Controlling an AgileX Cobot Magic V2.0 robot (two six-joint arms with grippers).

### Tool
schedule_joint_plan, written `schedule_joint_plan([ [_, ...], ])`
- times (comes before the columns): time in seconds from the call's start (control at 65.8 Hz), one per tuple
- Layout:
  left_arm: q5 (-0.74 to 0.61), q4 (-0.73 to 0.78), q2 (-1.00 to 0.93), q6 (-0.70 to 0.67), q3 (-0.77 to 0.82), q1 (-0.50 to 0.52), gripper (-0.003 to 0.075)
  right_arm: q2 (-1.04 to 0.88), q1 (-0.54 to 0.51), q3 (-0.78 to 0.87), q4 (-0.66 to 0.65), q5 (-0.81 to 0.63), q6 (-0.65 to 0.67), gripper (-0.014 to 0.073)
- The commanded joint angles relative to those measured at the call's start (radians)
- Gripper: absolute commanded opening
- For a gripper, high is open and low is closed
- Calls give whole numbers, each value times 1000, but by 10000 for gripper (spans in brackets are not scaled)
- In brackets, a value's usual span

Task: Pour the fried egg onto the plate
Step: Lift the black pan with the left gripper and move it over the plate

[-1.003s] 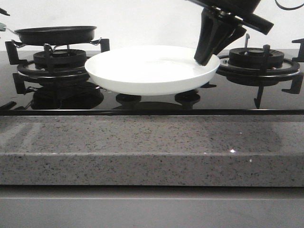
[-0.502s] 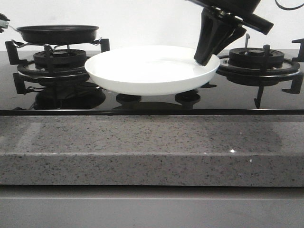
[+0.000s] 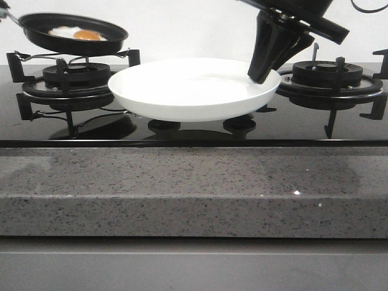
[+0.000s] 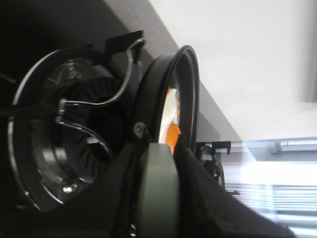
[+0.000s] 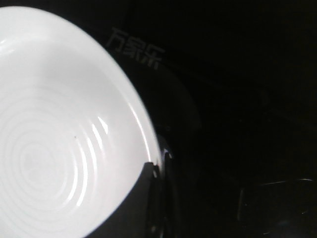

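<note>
Black pan (image 3: 71, 34) is tilting at upper left, holding the egg (image 3: 76, 34); left gripper (image 4: 157, 171) is clamping its handle. Right gripper (image 3: 262, 74) is pinching the white plate's (image 3: 188, 91) rim at centre.

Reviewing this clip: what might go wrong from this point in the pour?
1. The frying pan tilts already, still over the left burner, beside the plate; the fried egg may slide out early and miss.
2. The right tool holds the plate by its rim only; the egg's landing might tip it.
</note>
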Motion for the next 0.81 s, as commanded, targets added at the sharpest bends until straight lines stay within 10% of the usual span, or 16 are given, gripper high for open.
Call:
schedule_joint_plan([
  [0.0, 36, -108, -110, 40, -44, 1, -20, -57, -2, -20, 27, -23, -11, -66],
  [0.79, -216, 408, -445, 93, -40, -496, -20, -57, -2, -20, 27, -23, -11, -66],
])
